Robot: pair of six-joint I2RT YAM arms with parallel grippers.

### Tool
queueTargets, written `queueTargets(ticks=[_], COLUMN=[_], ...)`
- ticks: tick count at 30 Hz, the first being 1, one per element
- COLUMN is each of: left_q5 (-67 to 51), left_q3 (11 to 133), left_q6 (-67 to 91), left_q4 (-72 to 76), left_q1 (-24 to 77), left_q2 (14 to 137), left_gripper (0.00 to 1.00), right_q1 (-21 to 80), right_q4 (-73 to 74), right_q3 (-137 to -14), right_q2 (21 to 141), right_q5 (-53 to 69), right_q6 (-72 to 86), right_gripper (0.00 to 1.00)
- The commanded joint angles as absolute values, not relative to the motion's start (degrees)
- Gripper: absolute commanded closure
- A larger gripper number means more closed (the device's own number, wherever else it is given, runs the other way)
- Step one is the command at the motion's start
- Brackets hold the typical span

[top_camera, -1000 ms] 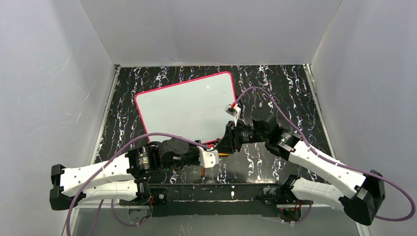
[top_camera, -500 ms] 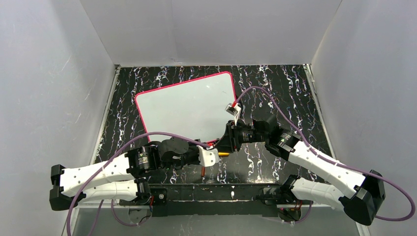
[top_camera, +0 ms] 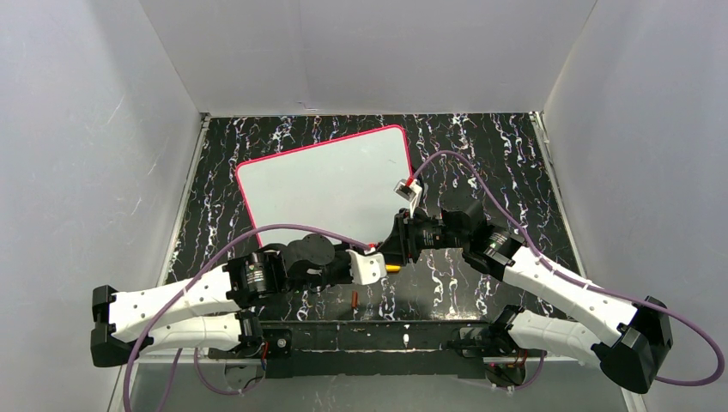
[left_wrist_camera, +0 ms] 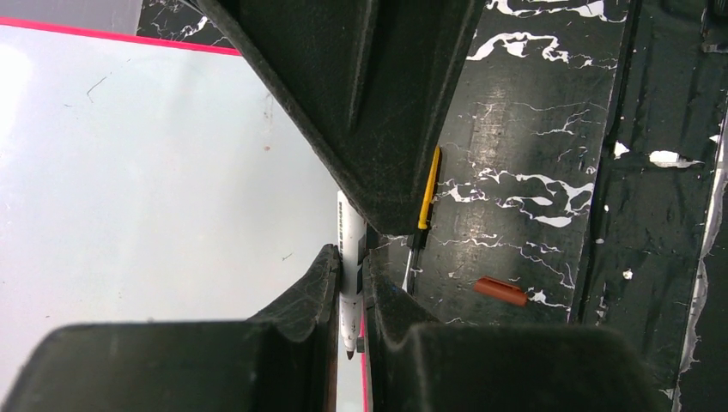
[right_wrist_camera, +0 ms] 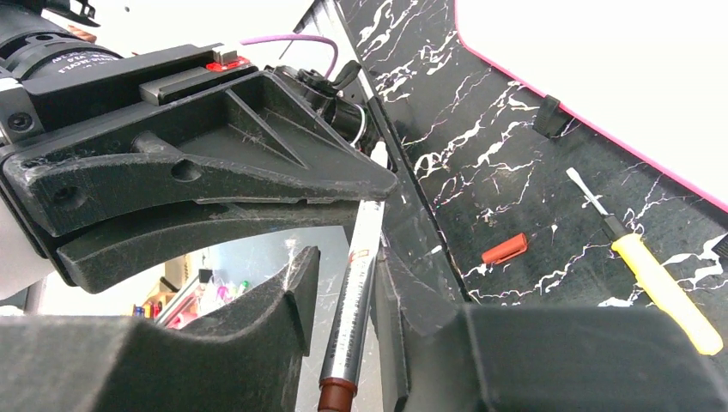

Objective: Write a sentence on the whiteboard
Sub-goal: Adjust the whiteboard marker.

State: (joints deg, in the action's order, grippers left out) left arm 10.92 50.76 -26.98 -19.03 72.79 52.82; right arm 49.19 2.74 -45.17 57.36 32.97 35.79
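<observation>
Both arms reach out and meet well above the near right corner of the whiteboard (top_camera: 326, 184), flat on the table (top_camera: 481, 146): left gripper (left_wrist_camera: 349, 257) pinched on the marker (right_wrist_camera: 352, 318), right gripper (right_wrist_camera: 346, 253) straddling it, not clamped, with a red cap (left_wrist_camera: 500, 292) and yellow screwdriver (right_wrist_camera: 665, 292) lying just beside.

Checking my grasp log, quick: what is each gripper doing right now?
Left gripper: closed on the marker.
Right gripper: marker between its fingers; it is not clamped.
</observation>
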Motion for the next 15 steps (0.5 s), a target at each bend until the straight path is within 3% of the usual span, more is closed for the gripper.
queueTargets(ticks=[1, 4, 9, 15], left_q5=[8.53, 7.88, 7.74, 7.92], left_q3=[51.90, 51.86, 51.60, 51.50], left_q6=[-25.93, -25.66, -25.01, -25.22], left_q4=[-21.24, -21.31, -21.10, -21.01], left_q1=[72.25, 72.24, 72.16, 72.11], left_q2=[53.10, 52.88, 52.40, 52.04], left_gripper=[1.00, 1.00, 1.00, 1.00], right_q1=[49.66, 49.66, 49.66, 49.66], right_q4=[-5.07, -5.10, -5.19, -5.80], right_q3=[-45.88, -45.79, -45.08, -44.48], right_q2=[55.63, 55.55, 55.05, 55.21], right_q5=[33.58, 32.29, 29.71, 29.42], right_q6=[35.88, 35.69, 35.74, 36.04], right_gripper=[0.65, 0.66, 0.57, 0.58])
